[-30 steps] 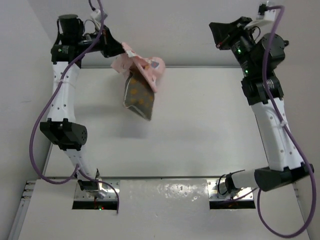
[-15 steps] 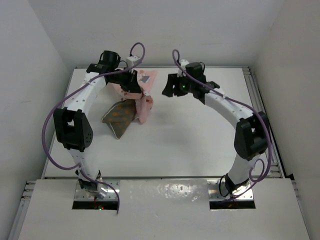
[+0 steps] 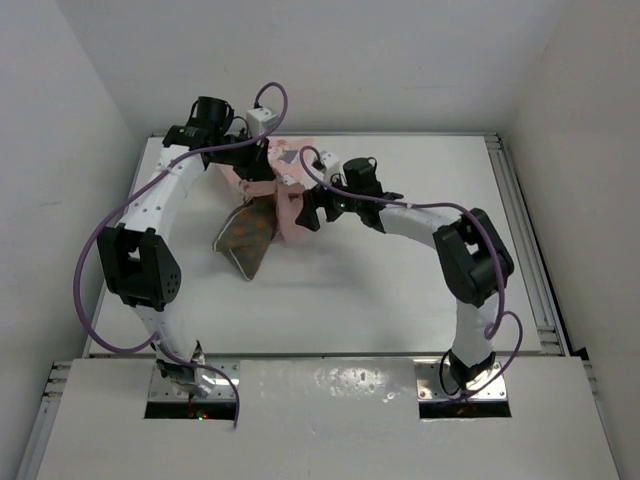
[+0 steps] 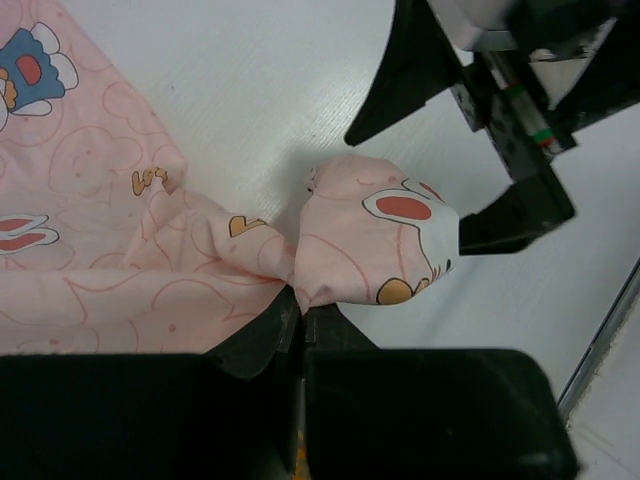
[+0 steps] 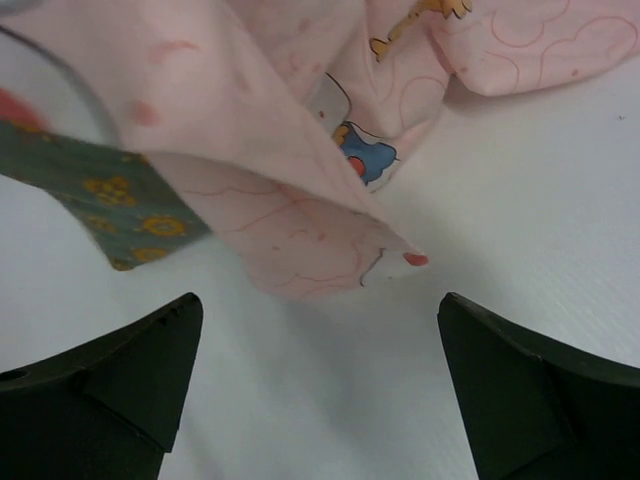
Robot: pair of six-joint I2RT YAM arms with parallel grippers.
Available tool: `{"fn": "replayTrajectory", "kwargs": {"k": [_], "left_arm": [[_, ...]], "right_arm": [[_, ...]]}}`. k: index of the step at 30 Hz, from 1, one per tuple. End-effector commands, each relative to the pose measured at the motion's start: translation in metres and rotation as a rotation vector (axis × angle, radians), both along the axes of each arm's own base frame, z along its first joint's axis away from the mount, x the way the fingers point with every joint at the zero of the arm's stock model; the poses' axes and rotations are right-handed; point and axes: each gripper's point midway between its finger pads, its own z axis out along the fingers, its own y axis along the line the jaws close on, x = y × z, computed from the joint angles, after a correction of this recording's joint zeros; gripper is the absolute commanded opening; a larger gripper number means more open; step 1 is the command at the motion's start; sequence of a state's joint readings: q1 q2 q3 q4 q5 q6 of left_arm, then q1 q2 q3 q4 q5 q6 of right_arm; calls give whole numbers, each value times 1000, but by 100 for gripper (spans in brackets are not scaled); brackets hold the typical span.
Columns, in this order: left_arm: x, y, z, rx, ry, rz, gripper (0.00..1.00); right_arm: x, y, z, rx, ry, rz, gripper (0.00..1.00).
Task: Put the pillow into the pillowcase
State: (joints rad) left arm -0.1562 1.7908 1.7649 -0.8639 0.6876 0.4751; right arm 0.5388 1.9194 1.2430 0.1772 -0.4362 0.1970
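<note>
The pink printed pillowcase point(image 3: 287, 222) hangs bunched from my left gripper point(image 3: 265, 172), which is shut on a fold of it point(image 4: 301, 305) at the back left of the table. The grey-olive pillow point(image 3: 245, 238) sticks out of the cloth's lower end, tilted, its low corner on the table. In the right wrist view the pillow point(image 5: 100, 195) shows at the left under the pillowcase point(image 5: 300, 190). My right gripper point(image 3: 304, 211) stands open just right of the cloth, its fingers spread wide point(image 5: 315, 345) with only bare table between them. Its black fingers point(image 4: 505, 215) flank the cloth bulge in the left wrist view.
The white table point(image 3: 400, 290) has a raised rail along its right edge point(image 3: 520, 240) and white walls close behind and on both sides. Purple cables loop off both arms near the cloth.
Both arms came down from high above the table. The pillow's corner now rests on the surface. The right gripper opened wide and moved left to the pillowcase's lower edge.
</note>
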Motion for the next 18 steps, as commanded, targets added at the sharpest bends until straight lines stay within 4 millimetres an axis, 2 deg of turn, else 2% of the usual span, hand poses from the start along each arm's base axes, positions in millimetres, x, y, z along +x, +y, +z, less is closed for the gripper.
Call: {"fn": "replayTrajectory", "kwargs": {"k": [1,2,5,7,9,12,13,14,15,16,17,18], "left_arm": [[-4,0,25,-6,-91,-23,0],[-3,0,25,-4,-94,-23,0],[-3,2,25,-5,-89,-20,0],[-3,2,25,-6,-91,-19,0],[-3,4,25,-10,-88,-14,0],[0,7,30,-23,-93,4,0],[1,8,32,-28,-94,10,0],[4,14,34,-31,-97,29,0],[4,17,37,-45,-89,41,0],[4,21,40,-53,-89,48,0],[7,31,46,-56,-102,73,0],[7,36,53,-69,-107,86,0]], "right_arm": [[14,19,14,77,-122,65,99],[13,28,3,75,-115,77,99],[35,38,-4,102,-118,24,99],[40,45,-7,124,-106,50,99],[37,58,-14,151,-57,113,99],[24,67,-24,176,35,146,88],[21,65,-27,178,62,135,71],[15,57,-36,165,94,116,61],[14,51,-25,174,86,102,46],[14,44,-22,183,99,77,9],[12,27,-26,177,123,42,1],[14,19,-2,199,90,21,0]]}}
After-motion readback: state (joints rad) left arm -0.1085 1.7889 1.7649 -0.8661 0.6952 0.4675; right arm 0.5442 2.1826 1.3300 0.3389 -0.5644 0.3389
